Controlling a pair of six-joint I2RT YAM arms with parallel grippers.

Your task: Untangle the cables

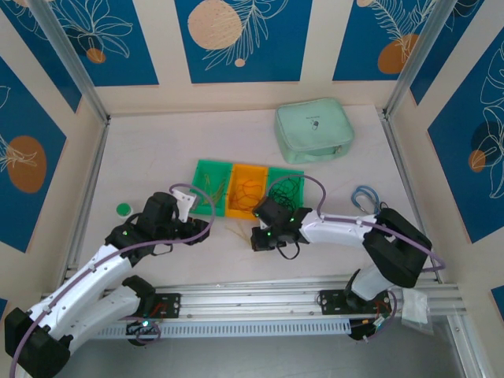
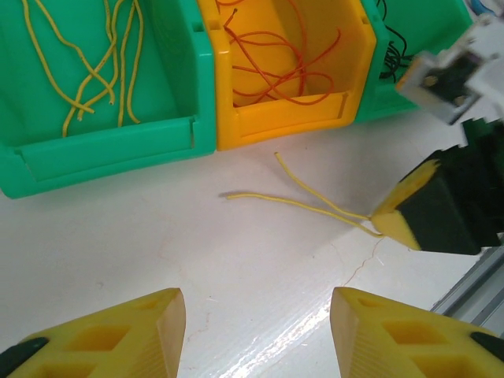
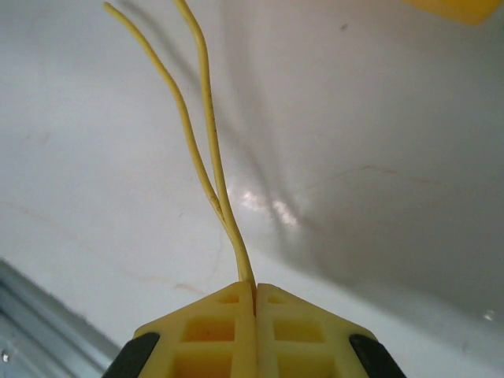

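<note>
On the table [image 2: 157, 252], just in front of the bins, the right tool [image 3: 254, 290] is pressed together on a yellow cable [image 3: 233, 232]. Two strands run out of the pinch and lie along the surface toward the orange bin [image 2: 291, 122]. Whether they are one folded cable or two cannot be told. The left tool [image 2: 256, 307] hovers near, fingers apart, holding nothing. The other cables lie sorted: yellow in the left green bin [image 2: 102, 146], orange in the orange bin, black in the right green bin [image 2: 376, 106].

Likely faults from this position:

- Slip. The cable is very thin and is held at the extreme tip of the tool, so a sharp pull could draw it out.
- Snag. The free ends trail on the table. A low carry would drag them against a bin's front wall.
- Wrong bin. The orange bin is nearest, while the yellow cables lie one bin further left.
- Collision. The two tools are close together, and a path to the left green bin crosses the left tool's space.
</note>
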